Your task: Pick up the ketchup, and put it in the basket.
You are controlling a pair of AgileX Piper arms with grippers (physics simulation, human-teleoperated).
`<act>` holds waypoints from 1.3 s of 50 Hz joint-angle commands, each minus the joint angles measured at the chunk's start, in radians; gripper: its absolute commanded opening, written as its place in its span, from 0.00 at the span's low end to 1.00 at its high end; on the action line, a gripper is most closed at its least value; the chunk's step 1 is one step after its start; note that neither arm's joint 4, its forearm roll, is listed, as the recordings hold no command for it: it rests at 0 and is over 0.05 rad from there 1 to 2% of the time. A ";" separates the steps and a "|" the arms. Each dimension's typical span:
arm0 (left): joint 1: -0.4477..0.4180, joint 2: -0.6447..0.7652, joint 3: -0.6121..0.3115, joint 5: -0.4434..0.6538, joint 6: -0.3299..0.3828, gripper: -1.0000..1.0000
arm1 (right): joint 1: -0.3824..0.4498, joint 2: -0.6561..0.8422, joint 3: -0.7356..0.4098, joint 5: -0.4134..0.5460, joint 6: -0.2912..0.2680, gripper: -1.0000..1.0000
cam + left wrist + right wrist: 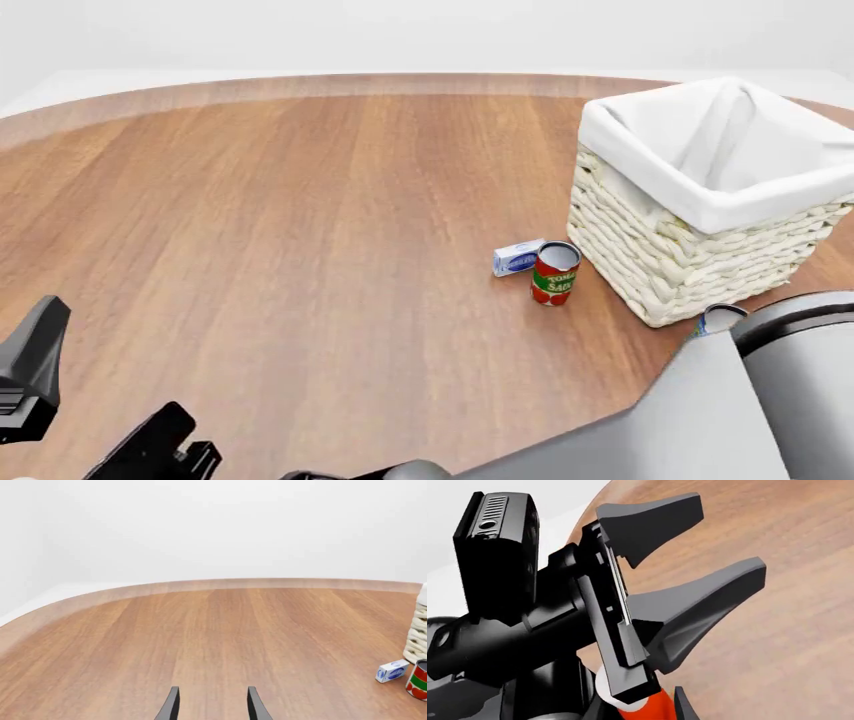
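Front view looks down from high behind the arms; left wrist view skims low; both share the basket (694,230) and the surface's (307,220) far edge.

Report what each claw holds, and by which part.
Right claw grips the red squeeze ketchup bottle at its upper end, near the white cap. Left claw is open and empty.

The basket (694,200) stood at the right of the frame on the wooden surface (294,220). Just left of it stood a red can (554,273), with a small blue-and-white box (518,257) touching or just beside the can. A grey arm (721,410) filled the lower right corner.
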 commanded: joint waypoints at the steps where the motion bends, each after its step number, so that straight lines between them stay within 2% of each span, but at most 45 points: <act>1: 0.000 0.000 0.000 0.000 0.000 1.00 | -0.007 0.021 -0.012 0.004 0.004 0.00; 46: 0.000 0.000 0.000 0.000 0.000 1.00 | -0.078 -0.094 0.055 -0.035 -0.002 0.00; 65: 0.000 0.000 0.000 0.000 0.000 1.00 | -0.168 -0.128 0.090 -0.062 0.010 0.00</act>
